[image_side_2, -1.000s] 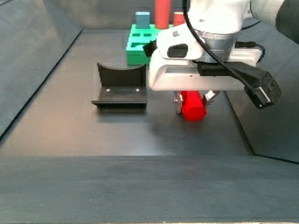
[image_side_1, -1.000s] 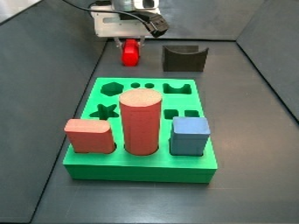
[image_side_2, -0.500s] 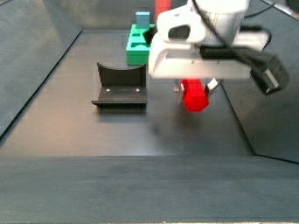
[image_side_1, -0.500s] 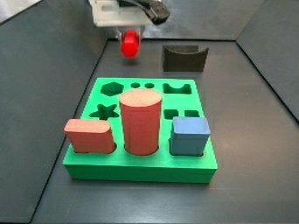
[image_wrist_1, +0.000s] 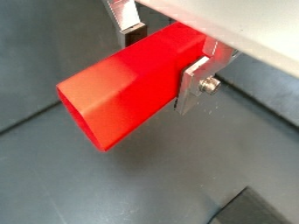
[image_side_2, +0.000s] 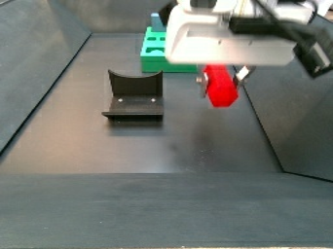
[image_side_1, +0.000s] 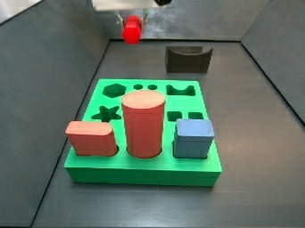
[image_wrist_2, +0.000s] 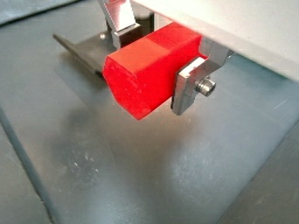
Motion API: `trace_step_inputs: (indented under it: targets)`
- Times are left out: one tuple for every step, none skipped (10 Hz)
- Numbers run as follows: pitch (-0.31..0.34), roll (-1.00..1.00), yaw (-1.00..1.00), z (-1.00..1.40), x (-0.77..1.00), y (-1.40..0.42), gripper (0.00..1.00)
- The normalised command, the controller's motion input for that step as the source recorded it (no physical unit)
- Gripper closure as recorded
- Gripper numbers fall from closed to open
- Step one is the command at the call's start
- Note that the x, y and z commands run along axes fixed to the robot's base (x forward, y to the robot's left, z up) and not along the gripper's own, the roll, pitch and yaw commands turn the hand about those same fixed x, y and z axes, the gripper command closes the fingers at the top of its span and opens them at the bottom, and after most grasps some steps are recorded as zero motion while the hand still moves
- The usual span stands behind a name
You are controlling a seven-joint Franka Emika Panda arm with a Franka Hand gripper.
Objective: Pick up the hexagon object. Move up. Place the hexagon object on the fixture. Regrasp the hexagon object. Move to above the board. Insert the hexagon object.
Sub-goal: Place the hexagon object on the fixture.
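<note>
The gripper hangs in the air above the dark floor, clamped on the hexagon object — a small, saturated red hexagonal peg, slim and elongated — which hangs from it clear of the floor in both side views. In both wrist views the two flat silver finger plates press against opposite sides of the red peg, and most of its length juts out beyond them with one flat end face showing; a screw head sits on the nearer plate beside the peg. In a side view the peg appears at the far end of the workspace, beyond the board, a large bright green square slab with shaped cut-out holes, and off to one side of the fixture, a small dark grey-black block with a concave notch in its top; peg and fixture are apart, not touching. On the near half of the green slab stand a tall salmon-red cylinder, a low salmon block and a blue cube, while the hexagon, star and other openings further back lie open. From the opposite side the fixture reads as a dark L-shaped bracket on a base plate, resting on the floor beside and below the raised peg, with the green slab behind it. A dark edge in a wrist view is probably this same bracket, though too little of it shows to be sure.
</note>
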Motion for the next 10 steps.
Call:
trace_step_inputs:
  targets:
    - [0.024,-0.01,0.0,1.0,-0.01,-0.01,1.0]
    - [0.022,-0.02,0.0,1.0,-0.01,-0.01,1.0]
    - [0.025,-0.02,0.0,1.0,-0.02,-0.01,1.0]
    - [0.027,-0.02,0.0,0.99,-0.02,-0.01,1.0]
    - [0.03,-0.03,0.0,0.82,-0.01,-0.01,1.0]
    - [0.039,-0.03,0.0,0.6,0.0,-0.01,1.0]
    - [0.047,-0.04,0.0,0.42,0.0,0.0,1.0]
    - [0.06,-0.04,0.0,0.19,0.01,0.0,1.0]
    - [-0.09,-0.31,-0.02,0.17,1.0,-0.1,1.0]
    - [-0.087,-0.31,-0.02,0.15,1.0,-0.1,1.0]
